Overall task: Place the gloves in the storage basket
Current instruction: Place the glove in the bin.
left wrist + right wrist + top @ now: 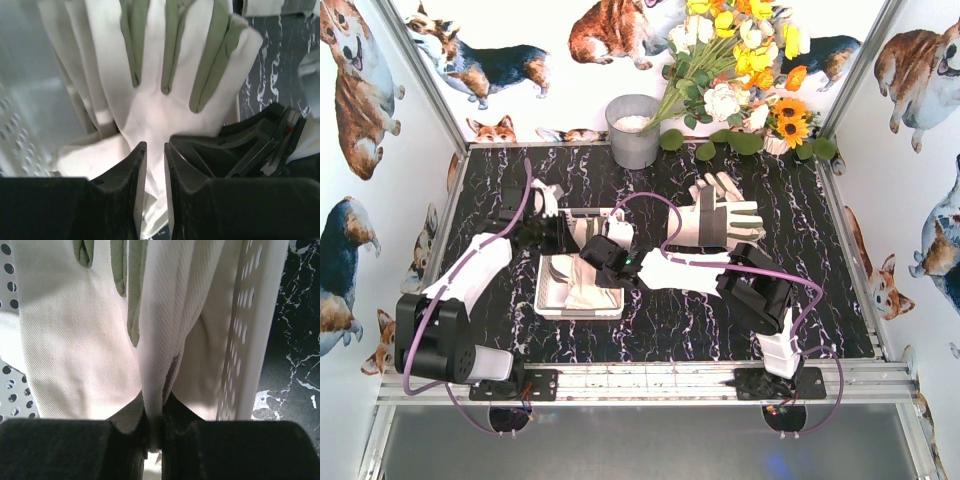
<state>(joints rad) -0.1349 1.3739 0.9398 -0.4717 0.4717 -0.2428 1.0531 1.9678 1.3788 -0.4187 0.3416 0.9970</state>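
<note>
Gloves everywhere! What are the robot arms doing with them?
They're packing gloves into the white basket. The right gripper is shut tight on one glove, just inside the basket's wall. The left gripper has nothing between its almost closed fingers, right by the basket too. More gloves lie in a pile on the table.
</note>
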